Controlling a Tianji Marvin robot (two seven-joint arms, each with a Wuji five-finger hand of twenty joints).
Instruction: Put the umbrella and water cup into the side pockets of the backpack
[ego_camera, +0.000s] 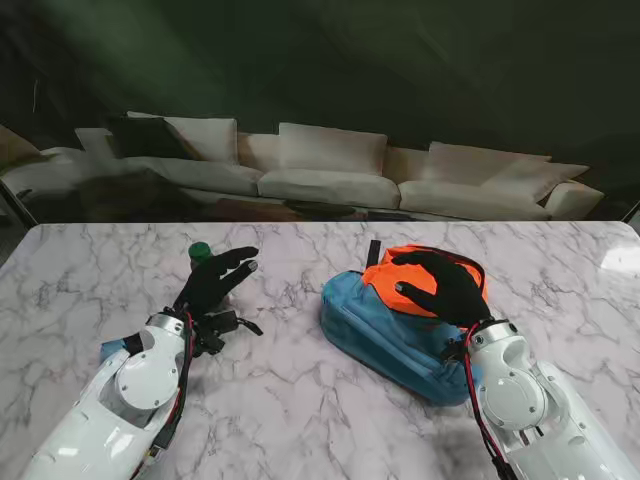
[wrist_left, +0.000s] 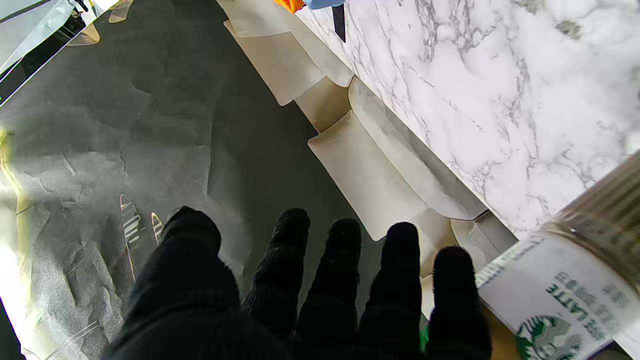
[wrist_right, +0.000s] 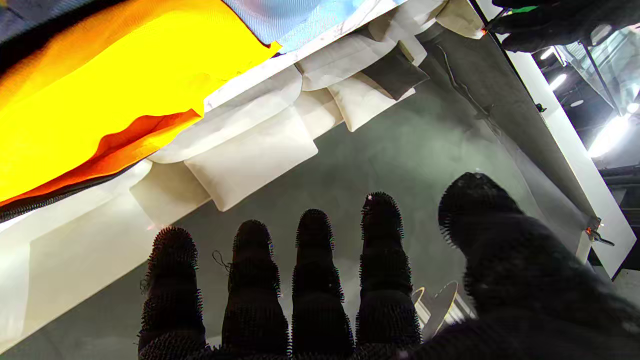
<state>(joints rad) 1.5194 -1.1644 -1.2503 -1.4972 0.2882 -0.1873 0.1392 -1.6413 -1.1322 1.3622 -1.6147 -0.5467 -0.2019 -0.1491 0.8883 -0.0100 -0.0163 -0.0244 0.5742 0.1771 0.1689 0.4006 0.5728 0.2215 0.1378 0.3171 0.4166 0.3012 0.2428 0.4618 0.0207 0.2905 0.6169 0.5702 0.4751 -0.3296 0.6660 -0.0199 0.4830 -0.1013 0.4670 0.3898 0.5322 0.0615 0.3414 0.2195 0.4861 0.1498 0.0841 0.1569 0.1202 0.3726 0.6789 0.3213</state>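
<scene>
Marble-patterned white surface (ego_camera: 300, 400) from the stand view first: the blue fabric backpack with the orange top panel (ego_camera: 395, 335) lies on its side toward my right, and the right hand (ego_camera: 447, 285) in its black glove hovers spread above the orange panel, clutching nothing. Over on the left, the left hand (ego_camera: 215, 280) hangs with fingers extended beside the green-capped bottle-shaped water cup (ego_camera: 200, 251) — close, but I can't call contact from here. No umbrella anywhere I can make out, and neither side pocket looks filled, so by my reading the whole job is ahead.

Left wrist view: black fingers (wrist_left: 345, 270) straight and apart, gripping nothing, with the cup's white Starbucks label (wrist_left: 555, 300) right alongside the little finger.

Right wrist view: fingers (wrist_right: 315, 280) splayed and empty — orange-yellow fabric (wrist_right: 100, 90) just beyond them.
</scene>
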